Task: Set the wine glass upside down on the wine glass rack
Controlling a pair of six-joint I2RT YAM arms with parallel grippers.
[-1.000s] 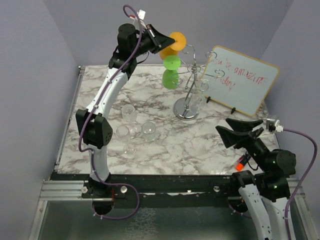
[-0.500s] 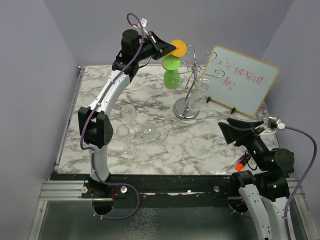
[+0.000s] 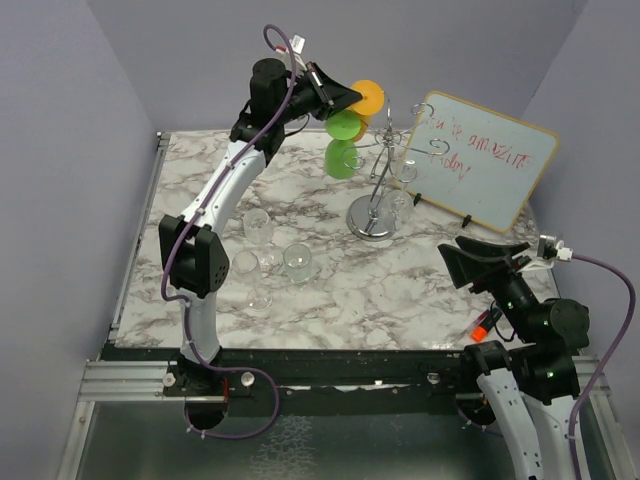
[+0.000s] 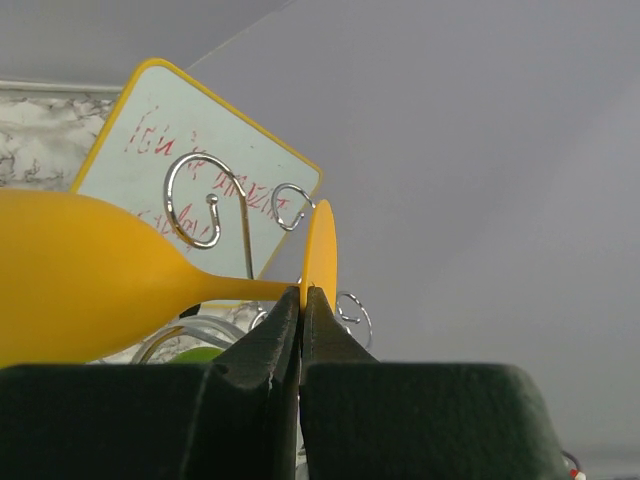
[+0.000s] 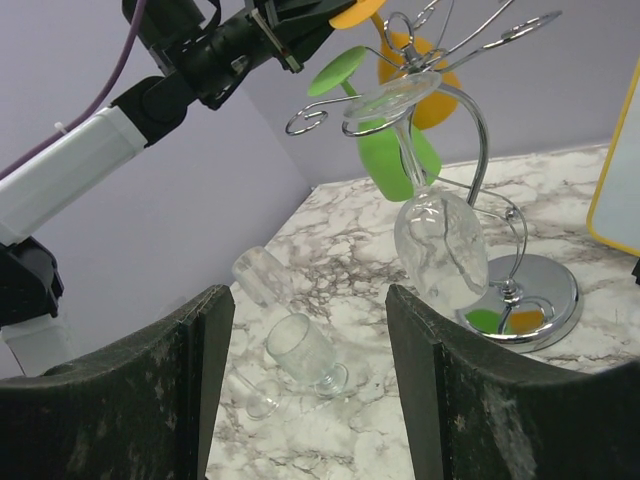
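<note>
White-and-grey marble table [image 3: 400, 290], boxed in by plain lavender walls [image 3: 60, 150]. Toward the back, right of centre, the wine glass rack [image 3: 372, 222]: round chrome base on the marble, thin post, curled wire arms fanning out on top. Hanging from those arms, bowl down, a green wine glass [image 3: 343, 160] on the left side and a clear wine glass [image 5: 440, 240] on the near right, its bowl low beside the post and just above the base. Just behind and to the right of the rack, propped at a tilt, a yellow-framed whiteboard [image 3: 490, 165] with red handwriting. On the left half of the table, well apart from the rack, a loose cluster of clear glasses [image 3: 297, 262], at least two of them lying on their sides.

High at the back, the left arm reaching up and over, with the left claw [image 3: 350, 97] level with the rack's top. Pressed together on the orange wine glass [image 3: 370, 96], pinching the stem right where it meets the foot. Held in the air, upside down and tilted, bowl hanging down and foot up at the claw, above the green glass's foot. Cannot tell whether touching the wire or only close beside it; not hung yet.

Low at the near right corner, the right claw [image 5: 308, 300], spread wide and holding nothing, facing the rack from well apart.
</note>
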